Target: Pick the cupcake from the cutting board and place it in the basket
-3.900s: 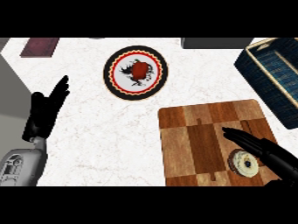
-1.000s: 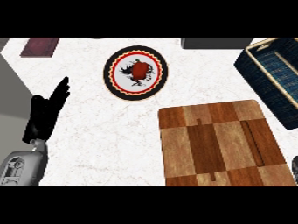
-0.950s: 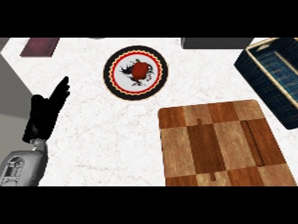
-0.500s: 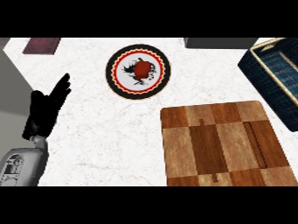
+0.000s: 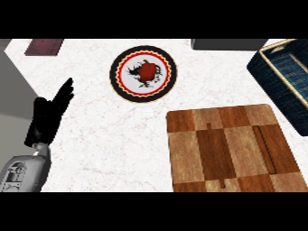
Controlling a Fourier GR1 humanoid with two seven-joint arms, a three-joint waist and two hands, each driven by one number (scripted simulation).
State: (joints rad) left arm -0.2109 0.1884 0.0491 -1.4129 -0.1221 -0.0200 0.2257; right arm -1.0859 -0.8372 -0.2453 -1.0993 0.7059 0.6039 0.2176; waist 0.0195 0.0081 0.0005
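Note:
The wooden cutting board point(image 5: 233, 146) lies at the lower right of the head view with nothing on it. No cupcake shows anywhere. The dark blue basket point(image 5: 295, 81) with a tan rim stands at the right edge, beyond the board. My left hand point(image 5: 48, 116) rests open at the left, fingers straight and pointing up, over the white counter. My right hand is out of the view.
A round plate point(image 5: 143, 74) with a red and black rim holds a red item at the top middle. A dark red flat object point(image 5: 44, 46) lies at the top left, and a grey block point(image 5: 228, 43) at the top right. The counter's left edge runs beside my left arm.
My right hand, which was over the cupcake on the board, has left the view past the lower right corner, and the cupcake no longer shows. The left hand has not moved.

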